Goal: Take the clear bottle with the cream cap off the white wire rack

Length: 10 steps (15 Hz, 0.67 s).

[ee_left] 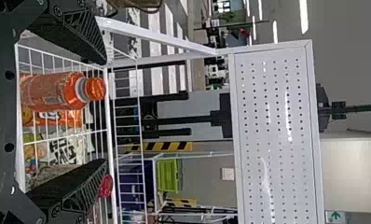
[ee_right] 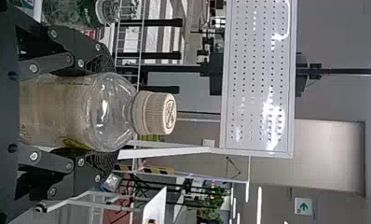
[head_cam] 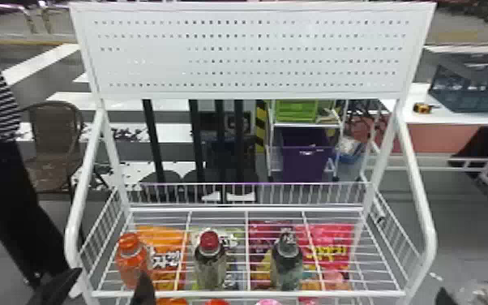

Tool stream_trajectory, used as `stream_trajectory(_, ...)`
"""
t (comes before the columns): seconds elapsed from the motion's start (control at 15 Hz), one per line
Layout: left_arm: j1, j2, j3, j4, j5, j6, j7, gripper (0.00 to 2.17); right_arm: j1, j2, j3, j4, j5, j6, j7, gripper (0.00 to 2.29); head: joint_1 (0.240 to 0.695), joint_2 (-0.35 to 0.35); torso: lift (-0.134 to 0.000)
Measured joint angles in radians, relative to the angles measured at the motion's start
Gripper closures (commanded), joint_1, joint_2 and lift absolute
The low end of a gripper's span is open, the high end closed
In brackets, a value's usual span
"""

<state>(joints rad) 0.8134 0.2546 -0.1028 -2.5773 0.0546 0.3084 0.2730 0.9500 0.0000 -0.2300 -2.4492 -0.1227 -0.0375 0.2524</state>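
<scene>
Bottle with cream cap [ee_right: 97, 112] is off the wire rack [head_cam: 247, 293], out past its front right corner, pinched between both fingers of the right gripper [head_cam: 444, 298]. Left gripper [head_cam: 111, 272] at the rack's front left corner, fingers spread, nothing between the pads. On the rack: orange bottle [head_cam: 130, 259] near the left edge, red-capped bottle [head_cam: 210, 261] mid-rack, gray-topped bottle [head_cam: 287, 261] right of that.

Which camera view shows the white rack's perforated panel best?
The head view: it shows the rack's perforated panel from the front, with all four corners. The left wrist view shows it turned sideways, its right end cut off; the right wrist view, also sideways, cuts off its left end.
</scene>
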Motion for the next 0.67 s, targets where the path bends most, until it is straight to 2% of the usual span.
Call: stream_trajectory(0.67, 0.0, -0.001, -0.002, 0.004, 0.0, 0.0, 0.002, 0.14, 0.003, 0.0, -0.001, -0.003, -0.008, 0.003, 0.003, 1.8, 0.499, 0.0, 0.0)
